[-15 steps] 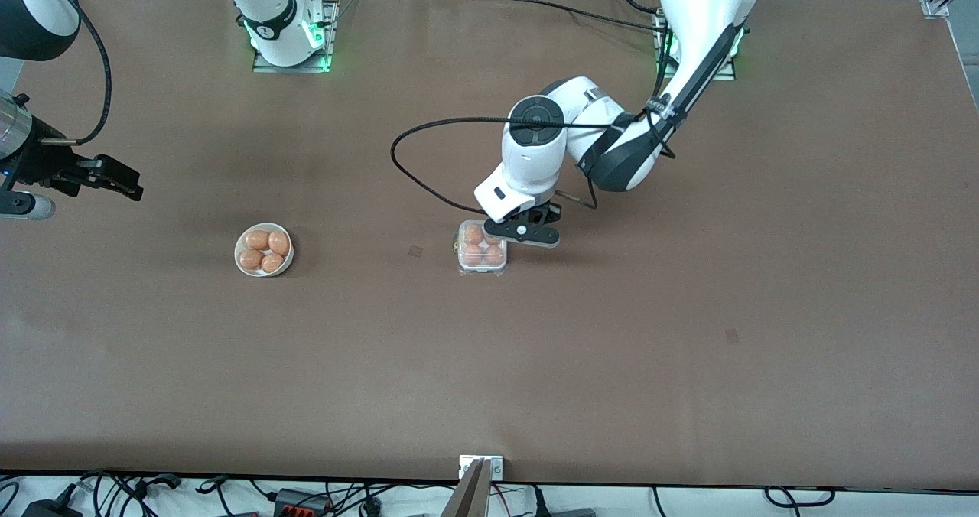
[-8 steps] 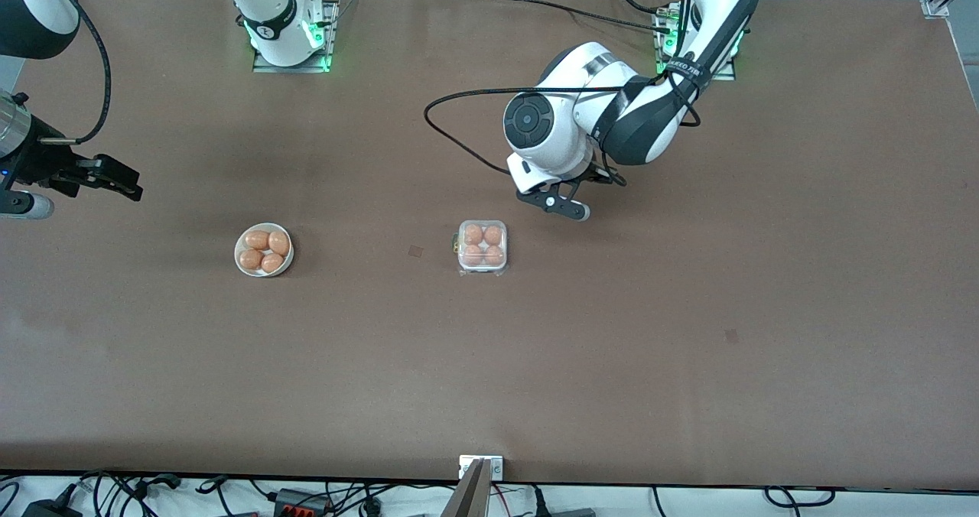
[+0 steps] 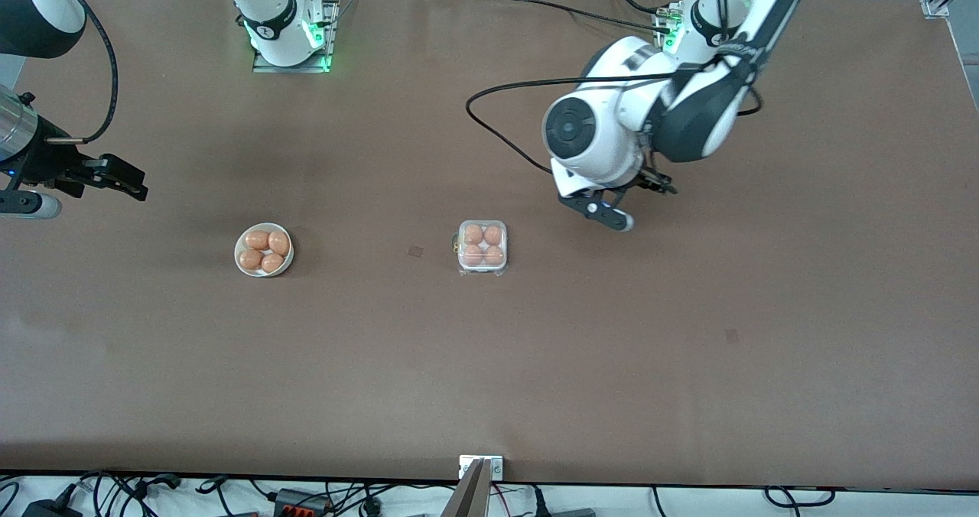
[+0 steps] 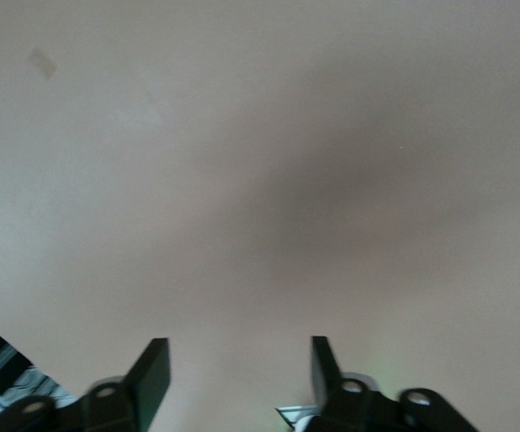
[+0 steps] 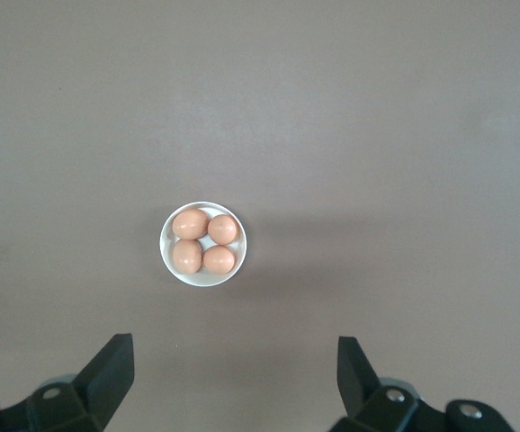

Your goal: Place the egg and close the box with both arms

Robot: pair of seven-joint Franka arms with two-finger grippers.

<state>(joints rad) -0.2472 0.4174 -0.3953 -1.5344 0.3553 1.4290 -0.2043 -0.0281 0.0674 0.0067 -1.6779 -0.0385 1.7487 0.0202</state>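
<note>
Now, box (image 3: 482, 247): four eggs inside, lid seemingly down
left hand (image 3: 609, 209): released, empty, beside box over bare surface (image 3: 688, 349)
right hand (image 3: 115, 177): released, waiting toward the right arm's end from box
risk: lid unlatched, may spring up

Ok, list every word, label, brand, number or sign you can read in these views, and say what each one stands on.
No text can be read for certain.
Left arm: white lettering on the black band near its base, too small to read.
Right arm: a small round mark on its black band, not legible.
The box, the white bowl and the table: no labels visible.
Both wrist views: no writing.
</note>
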